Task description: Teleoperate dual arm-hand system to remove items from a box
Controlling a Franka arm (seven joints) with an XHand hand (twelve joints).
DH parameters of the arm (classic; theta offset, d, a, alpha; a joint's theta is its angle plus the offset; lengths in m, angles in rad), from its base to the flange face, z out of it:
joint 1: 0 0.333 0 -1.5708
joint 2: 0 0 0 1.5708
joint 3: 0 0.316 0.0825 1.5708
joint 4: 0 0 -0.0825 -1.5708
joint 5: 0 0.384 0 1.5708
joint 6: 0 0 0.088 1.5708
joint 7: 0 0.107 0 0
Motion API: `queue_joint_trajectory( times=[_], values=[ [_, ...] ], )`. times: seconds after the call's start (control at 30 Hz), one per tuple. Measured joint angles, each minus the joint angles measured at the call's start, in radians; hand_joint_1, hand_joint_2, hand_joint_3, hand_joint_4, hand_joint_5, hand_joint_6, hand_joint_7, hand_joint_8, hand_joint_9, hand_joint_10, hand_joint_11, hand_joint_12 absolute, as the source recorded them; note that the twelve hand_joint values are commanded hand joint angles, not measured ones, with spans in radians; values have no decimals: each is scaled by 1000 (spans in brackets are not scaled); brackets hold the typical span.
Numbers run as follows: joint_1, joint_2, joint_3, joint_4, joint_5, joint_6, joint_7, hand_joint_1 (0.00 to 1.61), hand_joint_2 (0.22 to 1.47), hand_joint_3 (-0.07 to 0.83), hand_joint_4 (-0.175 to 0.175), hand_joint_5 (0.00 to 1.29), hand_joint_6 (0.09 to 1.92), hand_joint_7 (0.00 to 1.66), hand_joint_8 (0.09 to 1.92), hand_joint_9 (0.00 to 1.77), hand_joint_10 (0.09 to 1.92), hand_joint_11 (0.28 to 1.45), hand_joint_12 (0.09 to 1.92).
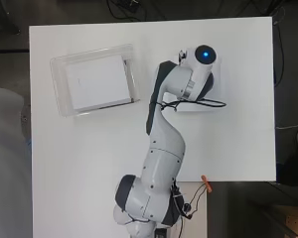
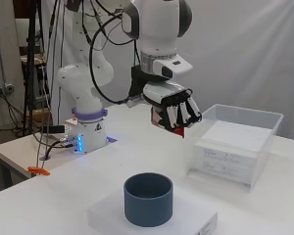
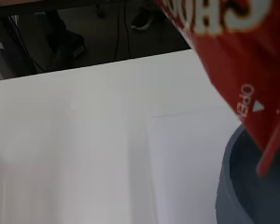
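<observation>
My hand [image 2: 174, 105] hangs in the air, its fingers curled round a red packet [image 2: 158, 119]. It hovers between the clear plastic box [image 2: 257, 115] and a blue cup [image 2: 148, 198], well above the table. In the wrist view the red packet [image 3: 233, 56] fills one corner, with the blue cup's rim [image 3: 226, 186] just beneath it. A white carton [image 2: 235, 142] lies inside the clear box [image 1: 59, 87]. From overhead the arm hides the hand, packet and cup.
The cup stands on a flat white slab [image 2: 196, 220], whose edge [image 1: 203, 106] shows beside the arm overhead. An orange clip [image 1: 206, 183] sits at the table's edge near the arm's base [image 2: 85, 132]. Cables hang by the base.
</observation>
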Motion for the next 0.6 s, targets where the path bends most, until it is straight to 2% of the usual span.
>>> queue_joint_trajectory(
  times=[0.2,0.33,0.6],
  values=[
    [-27,22,-31,4,16,4,-39,951,1197,0,175,811,1245,1262,1920,1515,1920,1095,1849],
    [-51,52,-49,3,28,12,-66,948,1200,1,175,806,1252,1188,1920,1443,1920,1015,1834],
    [-108,147,-78,3,67,15,-130,941,1207,1,175,792,1275,1100,1920,1372,1920,960,1816]
  ],
)
